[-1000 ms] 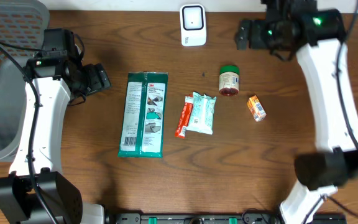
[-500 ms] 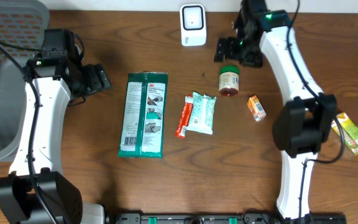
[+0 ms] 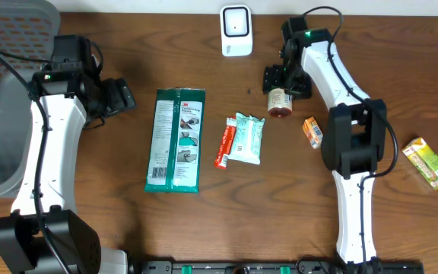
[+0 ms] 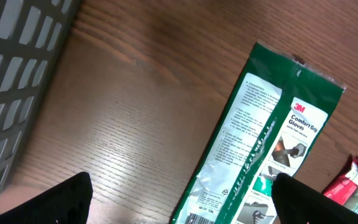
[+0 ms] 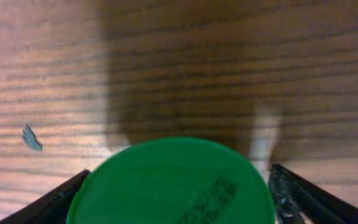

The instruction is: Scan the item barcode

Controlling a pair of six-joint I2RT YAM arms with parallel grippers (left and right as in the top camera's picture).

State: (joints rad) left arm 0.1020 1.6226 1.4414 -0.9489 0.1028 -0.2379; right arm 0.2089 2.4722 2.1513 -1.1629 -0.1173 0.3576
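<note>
Fingers of the right gripper are spread wide either side of the green lid, right up by its rim, and I can't tell if they're touching it yet. So nothing's held for sure. That jar sits upper middle of the overhead view, just below and right of the white scanner. It's small, with a pale label and a brownish end, and looks like it's lying on its side.

My worry is that round, slick lid: an off-centre squeeze could pop it loose or roll it toward the orange box. No barcode in sight either, so it may need turning. Meanwhile the left gripper hangs wide open and empty near the green glove pack.
</note>
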